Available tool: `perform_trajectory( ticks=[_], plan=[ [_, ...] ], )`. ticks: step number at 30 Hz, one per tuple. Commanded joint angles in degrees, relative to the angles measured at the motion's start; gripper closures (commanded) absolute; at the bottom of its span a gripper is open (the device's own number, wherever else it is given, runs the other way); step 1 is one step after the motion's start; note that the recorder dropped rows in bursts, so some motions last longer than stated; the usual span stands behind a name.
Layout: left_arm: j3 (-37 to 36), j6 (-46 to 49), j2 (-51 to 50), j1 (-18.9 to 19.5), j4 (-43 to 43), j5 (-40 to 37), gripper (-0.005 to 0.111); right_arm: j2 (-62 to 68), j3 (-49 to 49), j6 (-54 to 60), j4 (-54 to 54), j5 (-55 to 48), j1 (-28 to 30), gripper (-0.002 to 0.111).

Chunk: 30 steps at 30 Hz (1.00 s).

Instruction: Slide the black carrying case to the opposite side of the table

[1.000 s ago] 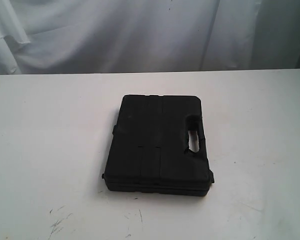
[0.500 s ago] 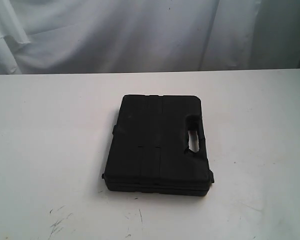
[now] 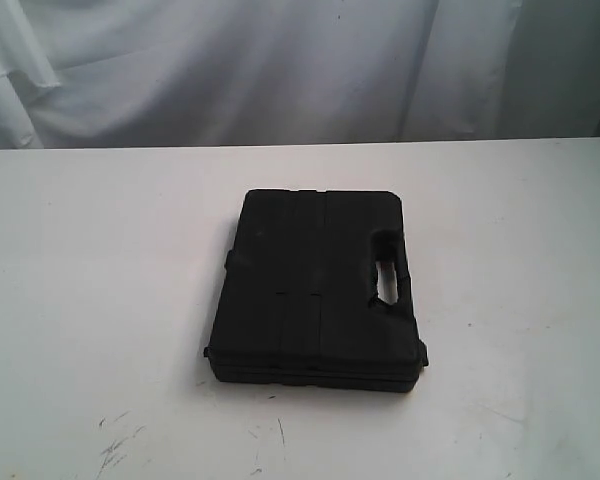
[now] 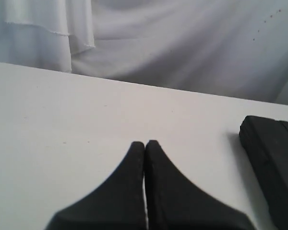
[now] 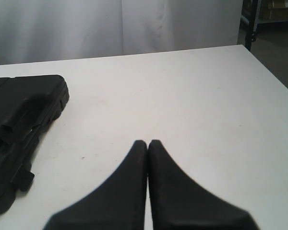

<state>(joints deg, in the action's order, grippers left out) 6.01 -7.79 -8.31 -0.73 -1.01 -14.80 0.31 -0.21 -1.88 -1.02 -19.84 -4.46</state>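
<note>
The black carrying case (image 3: 315,288) lies flat near the middle of the white table (image 3: 90,300), its handle cut-out toward the right side. Neither arm shows in the exterior view. In the left wrist view my left gripper (image 4: 145,143) is shut with nothing in it, hovering over bare tabletop (image 4: 62,120), with a corner of the case (image 4: 273,158) off to one side and apart from it. In the right wrist view my right gripper (image 5: 147,142) is also shut and empty, and the case (image 5: 19,129) lies off to the other side, well clear of the fingertips.
A white cloth backdrop (image 3: 280,70) hangs behind the table's far edge. Dark scratches (image 3: 115,445) mark the tabletop near the front. In the right wrist view the table's edge (image 5: 273,81) drops off to a dark floor, with a dark post (image 5: 252,24) beyond.
</note>
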Motion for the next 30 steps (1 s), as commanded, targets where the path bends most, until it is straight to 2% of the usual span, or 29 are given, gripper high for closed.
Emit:
perform_trajectory(
  ticks=[1, 7, 30],
  plan=[
    [-1.77, 4.7, 3.52, 0.16, -2.97, -2.92, 0.107, -0.31, 0.21, -0.19, -0.07, 0.08, -0.07, 0.108],
    [-6.01, 4.6, 7.02, 0.16, -2.7, -3.34, 0.107, -0.31, 0.21, -0.19, -0.07, 0.08, -0.07, 0.108],
    [-6.01, 3.62, 8.31, 0.16, 0.12, -3.19, 0.107, -0.31, 0.21, -0.19, -0.07, 0.08, -0.07, 0.108]
  ],
)
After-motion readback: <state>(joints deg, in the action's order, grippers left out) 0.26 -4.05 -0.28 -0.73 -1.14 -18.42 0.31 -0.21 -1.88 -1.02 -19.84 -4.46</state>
